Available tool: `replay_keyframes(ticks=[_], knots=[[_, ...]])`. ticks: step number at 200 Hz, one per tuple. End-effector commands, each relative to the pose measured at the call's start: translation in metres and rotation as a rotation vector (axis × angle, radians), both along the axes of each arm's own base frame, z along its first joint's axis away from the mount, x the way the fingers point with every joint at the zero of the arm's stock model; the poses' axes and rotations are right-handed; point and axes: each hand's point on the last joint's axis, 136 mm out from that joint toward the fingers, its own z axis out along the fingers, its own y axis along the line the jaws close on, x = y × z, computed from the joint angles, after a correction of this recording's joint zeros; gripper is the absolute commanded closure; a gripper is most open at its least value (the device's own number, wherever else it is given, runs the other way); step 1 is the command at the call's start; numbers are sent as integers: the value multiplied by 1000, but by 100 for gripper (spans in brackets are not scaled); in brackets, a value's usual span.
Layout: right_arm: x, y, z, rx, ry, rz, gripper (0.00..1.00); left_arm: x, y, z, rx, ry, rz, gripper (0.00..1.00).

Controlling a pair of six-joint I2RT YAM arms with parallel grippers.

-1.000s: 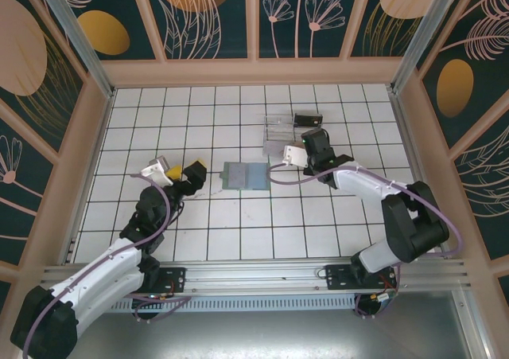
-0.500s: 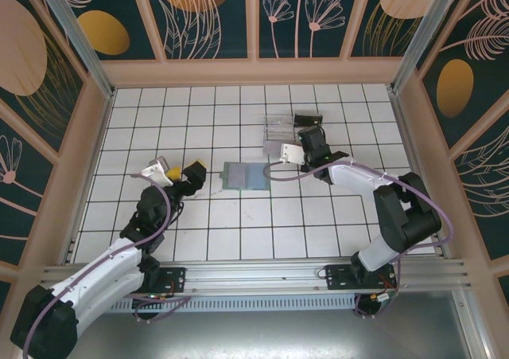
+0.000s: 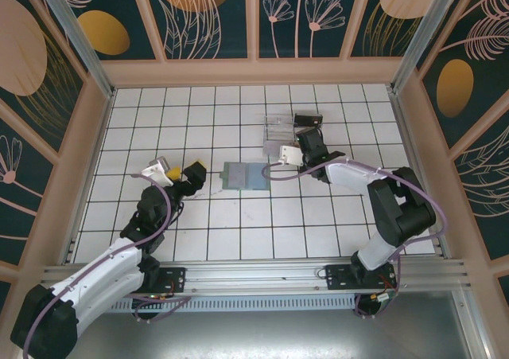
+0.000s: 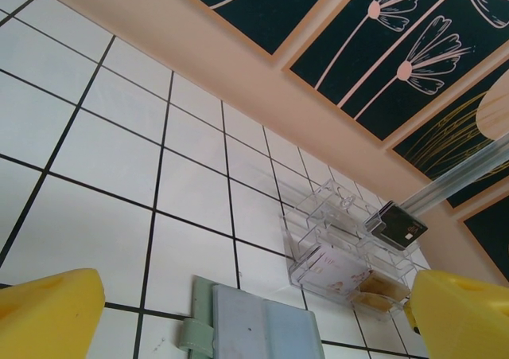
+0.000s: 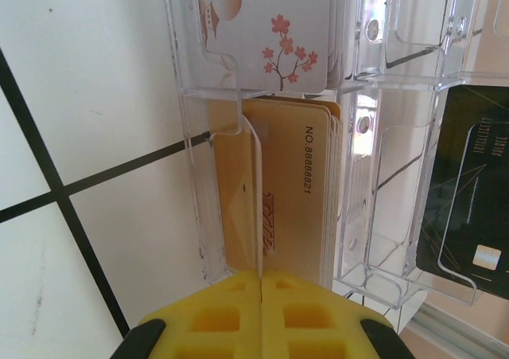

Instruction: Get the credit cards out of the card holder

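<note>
Pinching gold card with right tool at tray slot; could jam there, shove tray. Holding left tool apart, idle.

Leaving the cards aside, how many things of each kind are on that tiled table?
Robot arms: 2
Card holder: 1
Clear tray: 1
Total: 4
</note>
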Motion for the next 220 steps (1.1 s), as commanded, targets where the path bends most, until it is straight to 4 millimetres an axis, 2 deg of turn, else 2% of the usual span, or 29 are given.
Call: replay_keyframes(ticks=[1,10,37,49,102,130,152,185,204,220], knots=[[16,4,9,27,-38,-14,88,1,0,2,-9,-4,1,1],[19,5,13,41,-46,-27,69,0,-2,2,-11,-4,-8,1],[32,4,23,53,-101,-59,66,1,-6,1,-11,4,-27,1],[36,4,25,55,-118,-69,60,2,-7,0,-11,6,-30,1],[50,-1,34,64,-175,-104,60,2,-8,-1,-12,9,-33,1],[52,1,53,136,-204,-149,58,2,-7,-2,-8,12,-29,1],[50,3,76,272,-228,-226,58,3,-8,-4,-1,17,-33,2],[37,15,113,607,-202,-389,63,7,-11,-9,24,43,-34,1],[24,26,116,771,-133,-468,63,11,-10,-17,51,73,-21,2],[9,46,112,913,-15,-523,63,13,-13,-21,66,84,-34,1]])
